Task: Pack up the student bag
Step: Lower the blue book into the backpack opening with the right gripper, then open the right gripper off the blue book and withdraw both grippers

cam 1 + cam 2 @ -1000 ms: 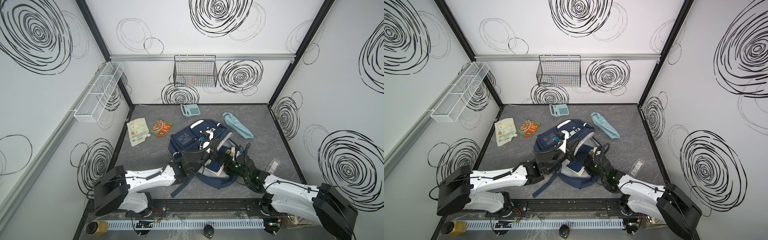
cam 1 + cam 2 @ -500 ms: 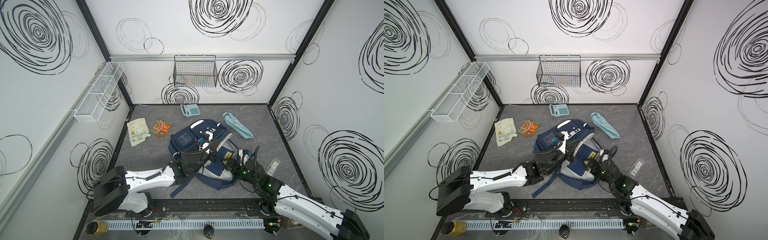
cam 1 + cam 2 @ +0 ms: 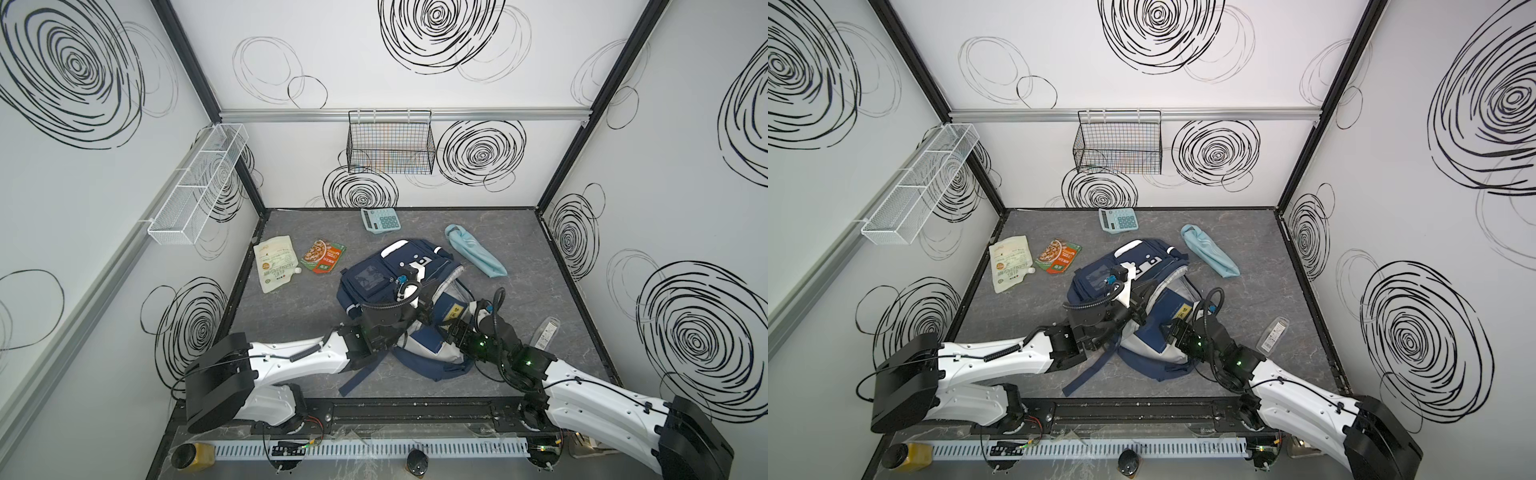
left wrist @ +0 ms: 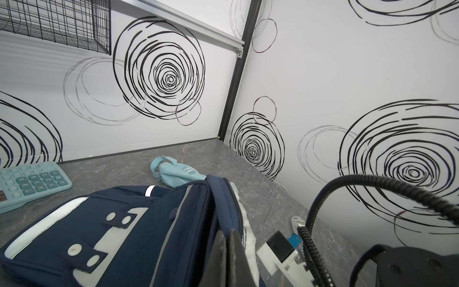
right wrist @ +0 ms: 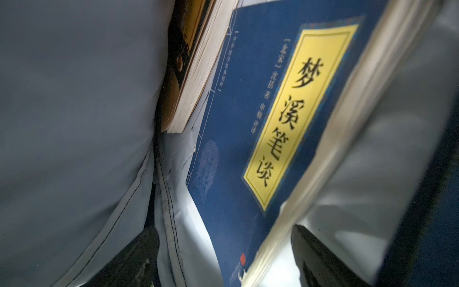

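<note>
In a top view the student bag (image 3: 365, 282) lies near the middle of the desk (image 3: 540, 257), with its main compartment gaping open on its right side. The left end effector (image 3: 424, 313) sits at the rim of that opening. The right end effector (image 3: 453, 332) is at the near edge of the bag's mouth, over a blue book (image 3: 449, 305) that lies inside the bag. A calculator (image 3: 380, 219) sits behind the bag. A light blue folded umbrella (image 3: 476, 255) lies at the bag's far right, near but apart from it. Left of the bag are an orange food packet (image 3: 323, 256) and, farther out, a white spouted pouch (image 3: 275, 268). A clear packet (image 3: 547, 332) lies well to the bag's right.

In the left wrist view the left end effector (image 4: 227, 232) has its fingers pressed together, apparently pinching the raised navy rim of the bag's opening. The bag's front, with white patches and snap tabs, spreads beside them. The calculator (image 4: 29, 181) and the umbrella (image 4: 178, 174) lie beyond the bag.

In the right wrist view the right end effector (image 5: 223, 231) is inside the bag, its two fingers (image 5: 139, 258) spread wide and gripping nothing. The blue book (image 5: 248, 149), which bears a yellow title panel, lies on the bag's grey lining (image 5: 74, 124). Its near corner sits between the fingers. A brown-covered book (image 5: 196, 74) lies deeper in the bag, overlapping the blue book's far end.
</note>
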Tool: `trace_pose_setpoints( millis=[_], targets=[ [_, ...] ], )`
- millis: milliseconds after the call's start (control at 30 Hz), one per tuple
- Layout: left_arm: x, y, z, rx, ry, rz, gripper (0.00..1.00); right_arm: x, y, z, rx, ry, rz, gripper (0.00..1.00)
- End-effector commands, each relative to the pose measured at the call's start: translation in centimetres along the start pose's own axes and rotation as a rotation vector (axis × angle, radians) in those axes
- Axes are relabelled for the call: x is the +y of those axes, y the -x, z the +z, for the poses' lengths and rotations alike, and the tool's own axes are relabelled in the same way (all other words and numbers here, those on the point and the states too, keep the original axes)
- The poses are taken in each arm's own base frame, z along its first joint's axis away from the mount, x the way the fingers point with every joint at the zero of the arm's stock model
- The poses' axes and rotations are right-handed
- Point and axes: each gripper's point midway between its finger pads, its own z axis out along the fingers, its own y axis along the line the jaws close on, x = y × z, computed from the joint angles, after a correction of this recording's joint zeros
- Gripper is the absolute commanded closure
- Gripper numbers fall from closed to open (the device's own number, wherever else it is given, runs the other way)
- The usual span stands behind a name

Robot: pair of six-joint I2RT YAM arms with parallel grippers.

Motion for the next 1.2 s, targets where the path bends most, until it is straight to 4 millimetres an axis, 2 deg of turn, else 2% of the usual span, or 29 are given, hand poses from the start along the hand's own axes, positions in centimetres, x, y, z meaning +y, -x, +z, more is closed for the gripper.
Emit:
trace_pose_setpoints(
  millis=[0,167,333,500,533,600,667,700,800,967,1067,1167],
  targets=[
    [-1.2,6.5,-1.0,-0.222,-0.05,-0.102,1.0,-1.3,-0.2,-0.2,-0.025,0.008,0.016,0.13],
    [-1.3,5.7,-0.5,-0.194,-0.048,-0.116,1.0,-0.4,1.2,-0.2,-0.103,0.055,0.025,0.14],
    [-1.6,5.5,-0.3,-0.173,-0.05,-0.121,1.0,1.7,0.9,0.7,-0.056,0.127,0.039,0.15],
    [-2.0,5.7,-0.4,-0.17,-0.07,-0.11,0.99,2.4,0.9,1.0,-0.006,0.095,0.005,0.15],
    [-2.0,5.7,-0.5,-0.167,-0.074,-0.104,0.95,2.3,1.0,0.8,-0.009,0.091,0.003,0.15],
    [-2.0,6.1,-0.9,-0.167,-0.085,-0.091,0.73,1.4,1.7,0.2,-0.032,0.059,0.015,0.14],
    [-1.3,6.4,-1.7,-0.176,-0.071,-0.089,0.46,0.1,2.7,-0.8,-0.084,0.016,0.024,0.12],
    [-1.0,6.6,-2.1,-0.183,-0.062,-0.089,0.39,-0.3,3.2,-1.4,-0.111,0.006,0.023,0.12],
    [0.8,7.2,-3.6,-0.205,-0.01,-0.076,0.35,-1.5,4.4,-3.3,-0.208,-0.005,0.011,0.12],
    [4.1,8.0,-6.0,-0.211,0.105,-0.029,0.34,-3.0,5.8,-6.4,-0.32,-0.061,0.021,0.19],
    [5.9,8.4,-7.8,-0.218,0.168,-0.005,0.33,-2.3,6.5,-7.8,-0.351,-0.09,-0.044,0.23],
    [7.7,8.5,-9.4,-0.204,0.228,0.021,0.33,0.1,7.1,-8.4,-0.331,-0.092,-0.147,0.26]
  ],
)
